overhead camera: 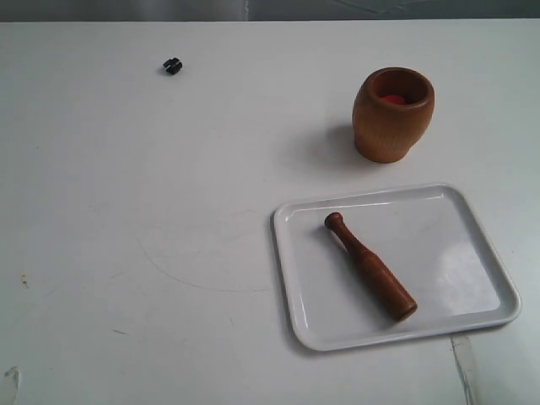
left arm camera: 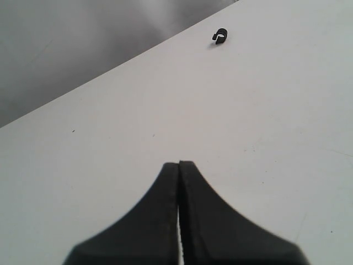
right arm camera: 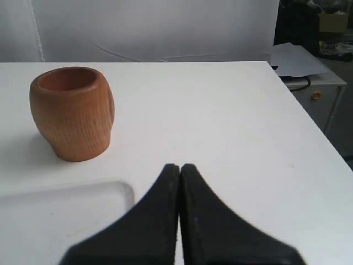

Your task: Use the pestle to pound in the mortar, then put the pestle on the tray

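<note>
Pestle (overhead camera: 369,267) lay on the tray (overhead camera: 447,253) near the right edge of the counter (overhead camera: 152,253), liable to roll if nudged by the closed, empty left gripper (left arm camera: 178,165) or right gripper (right arm camera: 180,168).

pestle (overhead camera: 371,267) on tray (overhead camera: 472,221) | mortar (overhead camera: 392,115) behind tray

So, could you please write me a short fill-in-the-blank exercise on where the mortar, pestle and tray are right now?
1. The mortar stands ____ on the table, outside the tray.
2. The pestle lies on the tray, held by ____ gripper.
3. The left gripper and the right gripper both have their jaws ____.
4. The small black object also shows in the ____ wrist view.

Missing words: upright; neither; shut; left.
</note>
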